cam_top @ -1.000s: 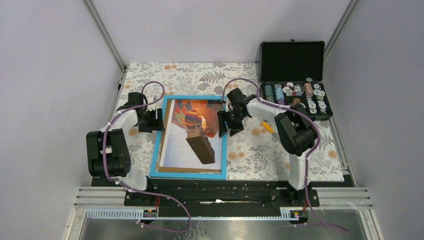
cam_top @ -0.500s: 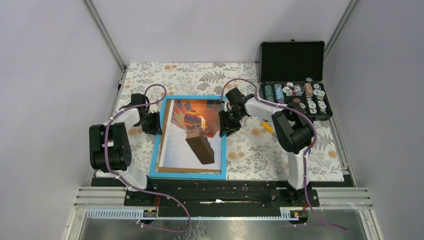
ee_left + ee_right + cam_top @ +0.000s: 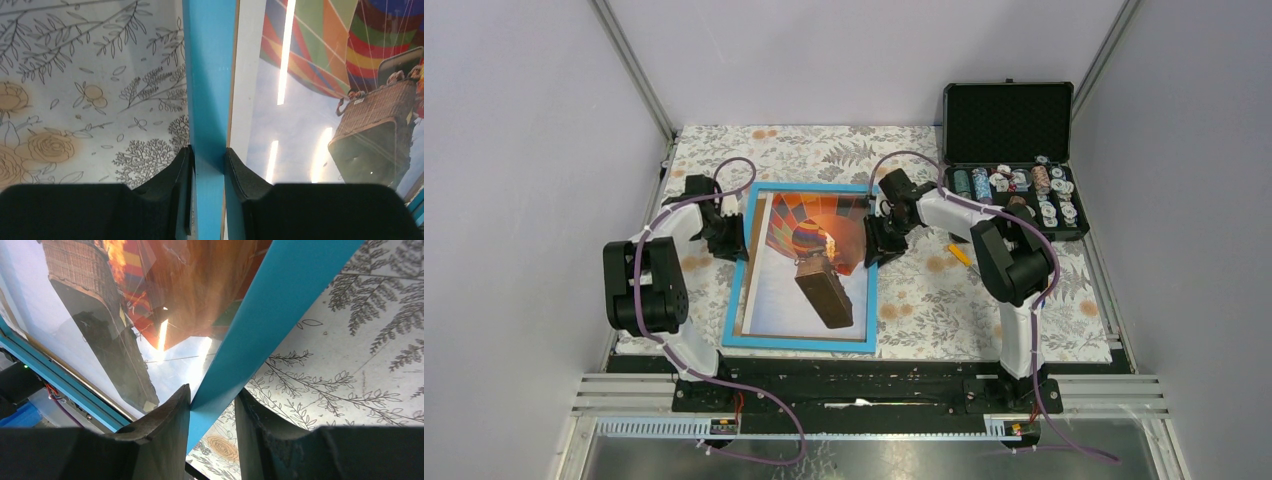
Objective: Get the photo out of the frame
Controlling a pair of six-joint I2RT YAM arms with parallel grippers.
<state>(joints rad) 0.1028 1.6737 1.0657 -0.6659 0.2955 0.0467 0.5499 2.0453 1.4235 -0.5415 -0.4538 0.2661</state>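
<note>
Left gripper [image 3: 207,156] and right gripper [image 3: 212,401] pinch opposite frame [image 3: 210,75] borders between their fingers; grasp secured, next likely an even lift.

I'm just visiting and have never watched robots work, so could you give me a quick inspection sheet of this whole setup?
Surface: table under a floral cloth.
Job's things: frame with a light-blue border, face up; photo of a hot-air balloon inside it.
Clutter: open black case holding round chips, far right; small orange item by the right arm.
Fingers: left arm's fingers pinch the frame's left border; right arm's fingers pinch its right border.
Cables: purple cables loop along both arms.
Surroundings: plain pale walls; metal rails at the near edge.
</note>
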